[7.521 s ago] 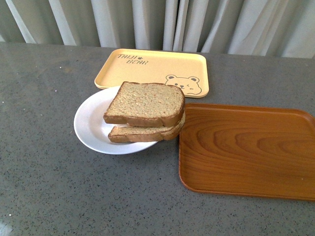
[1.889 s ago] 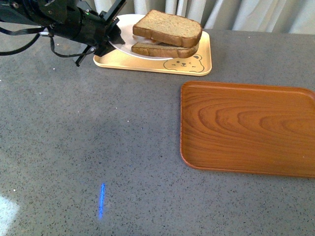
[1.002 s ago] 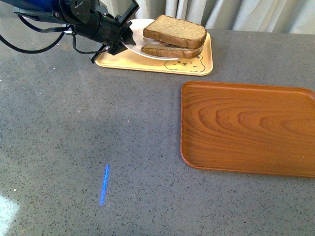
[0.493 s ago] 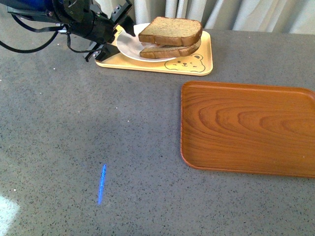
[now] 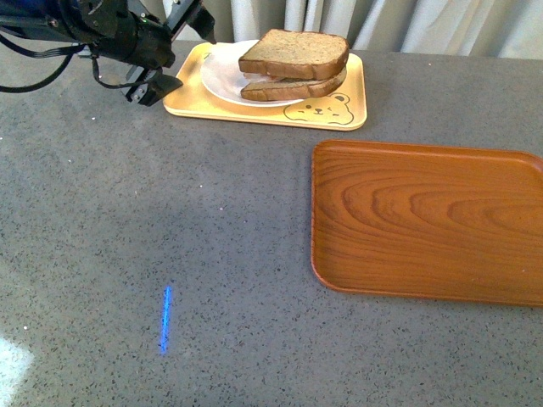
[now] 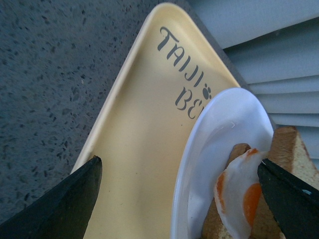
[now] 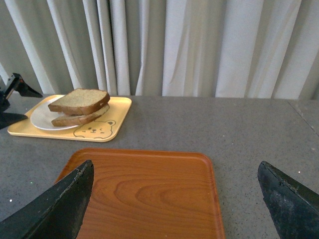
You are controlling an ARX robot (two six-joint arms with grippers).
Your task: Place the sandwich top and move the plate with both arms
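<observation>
The sandwich top (image 5: 293,49) lies on the lower slice, and both rest on the white plate (image 5: 221,78). The plate sits flat on the yellow bear-print tray (image 5: 263,110) at the back of the table. My left gripper (image 5: 180,52) is open at the tray's left end, with its fingers standing clear of the plate's rim. In the left wrist view the plate (image 6: 219,144) lies between the open fingers of the left gripper (image 6: 177,204), and fried egg (image 6: 237,191) pokes out from the bread. My right gripper (image 7: 174,204) hangs open above the wooden tray (image 7: 144,194), out of the front view.
The brown wooden tray (image 5: 424,220) lies on the right of the grey table (image 5: 170,212). Grey curtains (image 7: 189,45) hang behind the back edge. A thin blue streak of light (image 5: 165,320) shows on the table at the front left.
The plate with the sandwich went from the table onto the yellow tray. My left gripper has let go of the plate's rim and drawn back to the left; the plate now lies flat.
</observation>
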